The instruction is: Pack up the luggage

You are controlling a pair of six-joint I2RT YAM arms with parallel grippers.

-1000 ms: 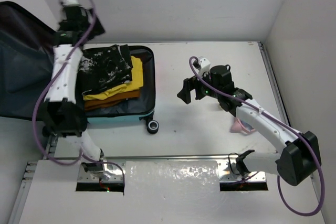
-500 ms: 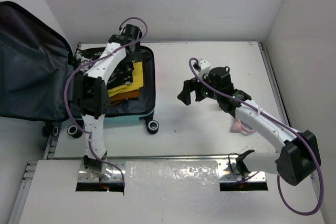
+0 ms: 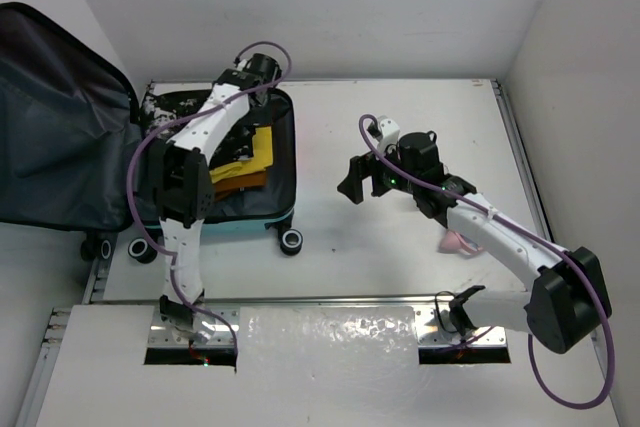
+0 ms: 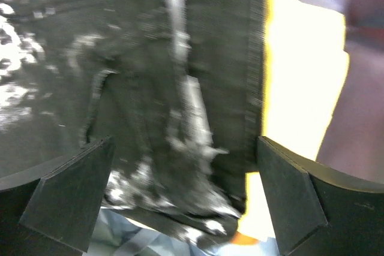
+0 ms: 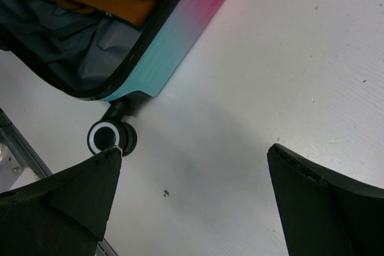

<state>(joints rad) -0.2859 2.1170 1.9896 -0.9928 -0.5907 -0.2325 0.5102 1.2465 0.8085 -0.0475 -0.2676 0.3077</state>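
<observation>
The luggage lies open at the table's left, its dark grey lined lid (image 3: 60, 117) standing up and its teal and pink shell (image 3: 245, 219) flat. It also shows in the right wrist view (image 5: 180, 34). Inside it lie a black-and-white patterned garment (image 3: 165, 107), a yellow one (image 3: 262, 142) and an orange one (image 3: 232, 187). My left gripper (image 3: 240, 95) hangs open and empty over the far end of the pile. In its wrist view the gripper (image 4: 180, 208) spans the patterned garment (image 4: 156, 88), with the yellow one (image 4: 300, 76) to the right. My right gripper (image 3: 362, 179) is open and empty above bare table, right of the suitcase.
A small pink object (image 3: 458, 242) lies on the table under my right forearm. A black suitcase wheel (image 3: 291, 240) sticks out at the near right corner and shows in the right wrist view (image 5: 108, 138). A metal rail (image 3: 330, 299) runs along the near edge.
My left arm has swung from beside the lid to over the far end of the clothes pile. The right gripper has barely moved.
</observation>
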